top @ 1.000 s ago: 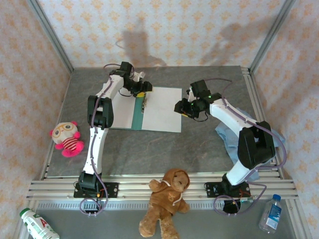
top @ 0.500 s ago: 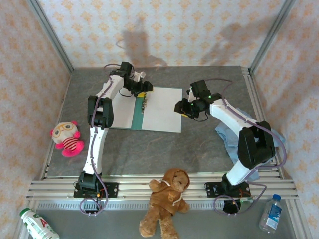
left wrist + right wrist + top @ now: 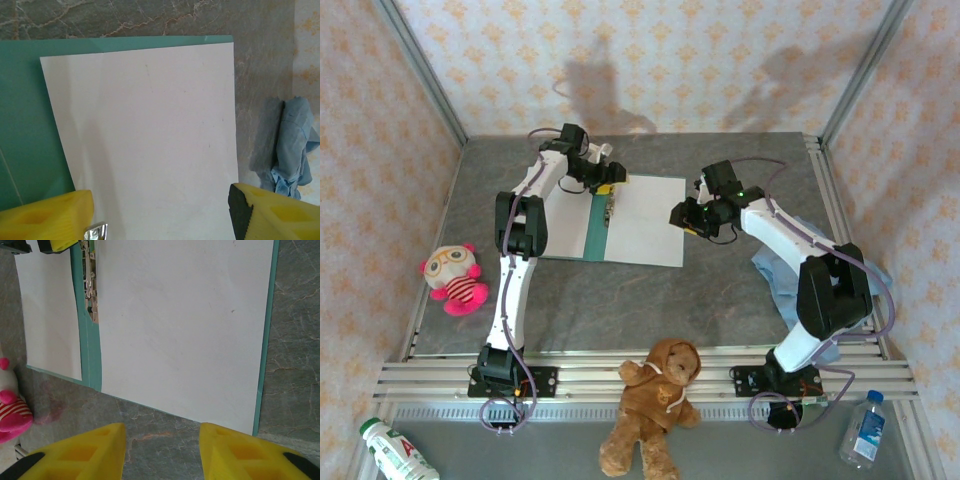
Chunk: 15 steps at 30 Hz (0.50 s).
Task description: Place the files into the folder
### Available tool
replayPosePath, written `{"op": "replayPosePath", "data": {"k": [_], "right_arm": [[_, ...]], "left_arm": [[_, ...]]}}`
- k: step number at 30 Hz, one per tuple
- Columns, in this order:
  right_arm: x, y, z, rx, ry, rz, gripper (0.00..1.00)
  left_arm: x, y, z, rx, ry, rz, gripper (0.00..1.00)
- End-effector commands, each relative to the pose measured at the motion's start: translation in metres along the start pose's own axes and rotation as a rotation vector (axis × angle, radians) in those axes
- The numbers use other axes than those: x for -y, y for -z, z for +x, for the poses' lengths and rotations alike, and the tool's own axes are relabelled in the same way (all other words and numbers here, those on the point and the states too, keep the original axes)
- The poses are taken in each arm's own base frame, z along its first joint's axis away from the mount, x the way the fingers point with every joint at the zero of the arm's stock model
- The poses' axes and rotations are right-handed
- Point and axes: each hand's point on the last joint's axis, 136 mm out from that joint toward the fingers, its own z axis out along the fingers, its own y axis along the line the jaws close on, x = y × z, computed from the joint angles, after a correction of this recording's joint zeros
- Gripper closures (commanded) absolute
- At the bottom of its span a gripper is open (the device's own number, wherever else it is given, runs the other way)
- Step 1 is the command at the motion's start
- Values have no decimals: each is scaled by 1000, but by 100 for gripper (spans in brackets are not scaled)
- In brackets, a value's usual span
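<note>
The teal folder (image 3: pixel 593 228) lies open on the table, its metal clip (image 3: pixel 91 285) along the spine. One white sheet (image 3: pixel 645 218) covers its right half and a second white sheet (image 3: pixel 50 315) lies on its left half. My left gripper (image 3: pixel 606 186) hovers open over the folder's far edge near the spine. In the left wrist view its yellow fingers (image 3: pixel 55 215) straddle the sheet (image 3: pixel 150 135) with the clip's metal end between them, by the left finger. My right gripper (image 3: pixel 683 222) is open at the folder's right edge, its gap (image 3: pixel 161 434) over bare table just off the sheet (image 3: pixel 180 325).
A light blue cloth (image 3: pixel 775 270) lies crumpled right of the folder, under the right arm. A pink plush toy (image 3: pixel 453 278) sits at the table's left edge. A brown teddy bear (image 3: pixel 655 400) and two bottles rest in front of the arm bases.
</note>
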Motion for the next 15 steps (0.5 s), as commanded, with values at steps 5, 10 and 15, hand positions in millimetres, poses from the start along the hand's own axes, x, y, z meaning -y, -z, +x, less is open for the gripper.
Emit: {"op": "replayPosePath", "data": {"k": [5, 10, 15], "right_arm": [[4, 0, 2, -5, -16, 7, 57], [4, 0, 2, -6, -16, 6, 57], [4, 1, 3, -3, -16, 7, 57]], "left_arm": [[41, 38, -13, 58, -84, 35, 28], [45, 40, -11, 56, -88, 43, 28], [47, 41, -5, 51, -87, 60, 28]]}}
